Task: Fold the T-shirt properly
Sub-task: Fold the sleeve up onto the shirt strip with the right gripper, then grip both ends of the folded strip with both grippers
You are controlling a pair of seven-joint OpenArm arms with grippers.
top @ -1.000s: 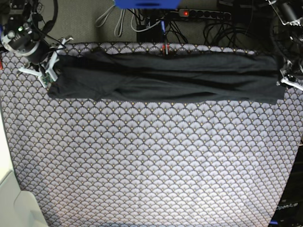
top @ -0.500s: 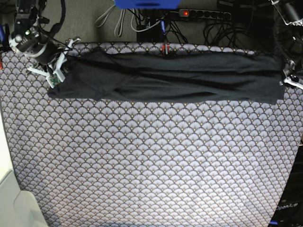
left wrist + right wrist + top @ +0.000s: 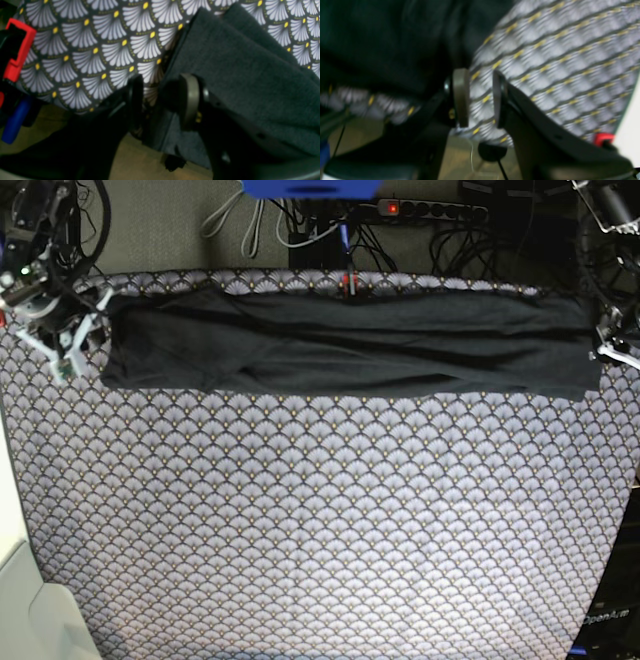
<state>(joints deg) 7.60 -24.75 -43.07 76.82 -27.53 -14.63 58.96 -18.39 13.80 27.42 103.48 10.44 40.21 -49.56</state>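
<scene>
The dark T-shirt (image 3: 350, 345) lies folded into a long flat band across the far side of the table. My right gripper (image 3: 62, 345) hovers just off the band's left end, open. In the right wrist view its pads (image 3: 461, 97) stand apart over the patterned cloth with nothing between them, the T-shirt (image 3: 382, 37) lying to their left. My left gripper (image 3: 612, 345) is at the band's right end. In the left wrist view it (image 3: 162, 100) is open, and the T-shirt (image 3: 237, 75) edge reaches into the gap against one pad (image 3: 188, 100).
The purple-white scallop cloth (image 3: 320, 520) covers the whole table. A power strip (image 3: 430, 210), cables and a blue object (image 3: 310, 188) sit behind the far edge. A red clamp (image 3: 17, 50) grips the table's edge near my left gripper. A white surface (image 3: 20, 600) borders the near left.
My right gripper opened, let go of the shirt's left end and drew away to the left. That end now lies flat. The left arm has hardly moved.
</scene>
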